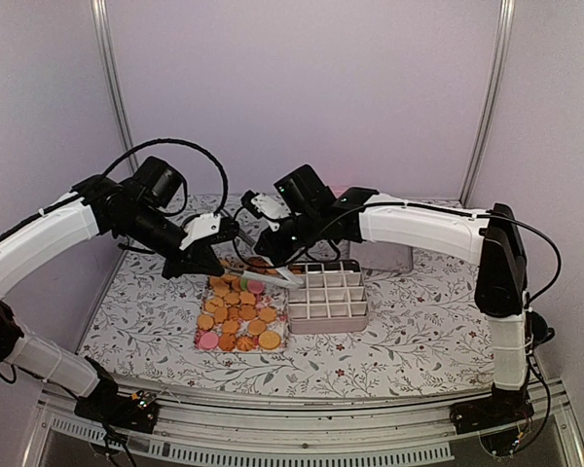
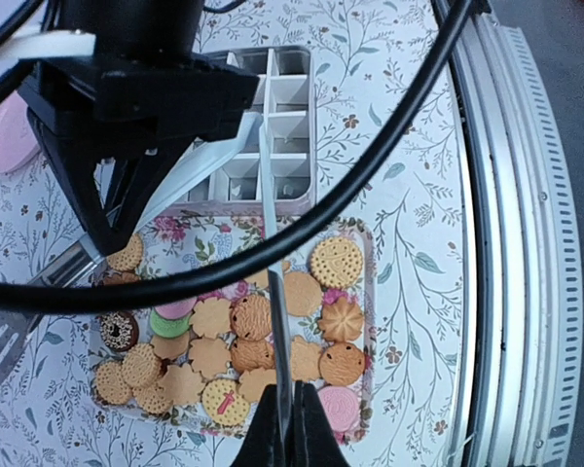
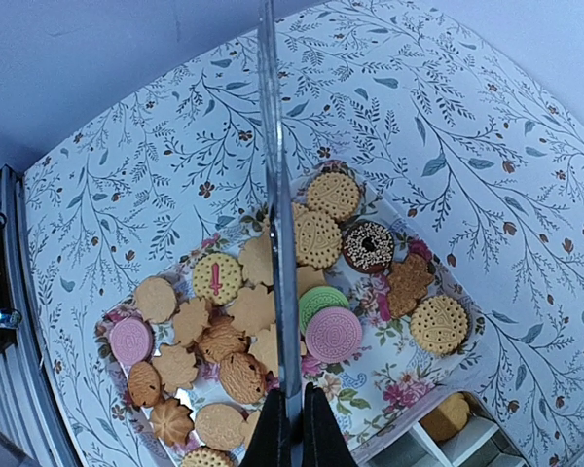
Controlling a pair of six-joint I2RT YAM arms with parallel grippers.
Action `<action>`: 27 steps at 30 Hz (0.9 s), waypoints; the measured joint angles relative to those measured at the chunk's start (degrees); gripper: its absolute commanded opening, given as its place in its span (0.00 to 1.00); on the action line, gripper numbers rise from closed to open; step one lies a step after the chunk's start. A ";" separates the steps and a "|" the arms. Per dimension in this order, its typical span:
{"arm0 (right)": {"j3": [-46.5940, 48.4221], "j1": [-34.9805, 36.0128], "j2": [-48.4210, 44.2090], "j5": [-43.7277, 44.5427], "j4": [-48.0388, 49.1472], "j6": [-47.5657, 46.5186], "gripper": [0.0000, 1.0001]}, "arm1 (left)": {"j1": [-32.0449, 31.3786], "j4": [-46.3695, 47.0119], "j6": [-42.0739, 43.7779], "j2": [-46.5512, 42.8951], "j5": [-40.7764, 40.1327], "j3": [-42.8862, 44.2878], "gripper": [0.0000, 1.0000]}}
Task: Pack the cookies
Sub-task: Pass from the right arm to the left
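- Lilac booth walls close in on three sides. The floral-cloth table (image 1: 419, 336) ends at a metal rail (image 1: 302, 428) on my near edge.
- There's open cloth left of the tray, in front of it, and right of the box. Both arms crowd over the tray's far end, wrists near each other.
- I count one floral tray (image 2: 363, 292) mid-table and one white divided box (image 1: 328, 313) at its right side. Whether they touch, I can't tell.
- The cookies (image 3: 316, 238) lie on the tray, about twenty-two by my count, though the tools hide a few. Two are pink, one green, one a dark sprinkled ring, the rest golden.
- A lone cookie (image 3: 446, 416) sits in a box compartment beside the tray.
- The left gripper (image 2: 284, 430) has its fingers pinched tight on the left tool (image 2: 273, 243), a thin blade seen edge-on, reaching across the tray toward the box.
- The right gripper (image 3: 290, 420) is clamped the same way on the right tool (image 3: 277, 195), which runs out over the tray.
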 measured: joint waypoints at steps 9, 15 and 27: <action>1.46 -0.46 1.99 2.75 -1.36 4.68 0.00 | -1.42 -0.72 0.00 0.68 -2.27 0.66 0.00; 2.23 -1.05 1.70 -0.26 -1.49 5.55 0.42 | -1.49 0.55 -0.15 0.70 -1.99 0.63 0.00; -21.11 -7.41 -17.20 -10.27 18.62 8.48 0.99 | 4.00 9.77 -10.16 0.22 19.32 -0.79 0.00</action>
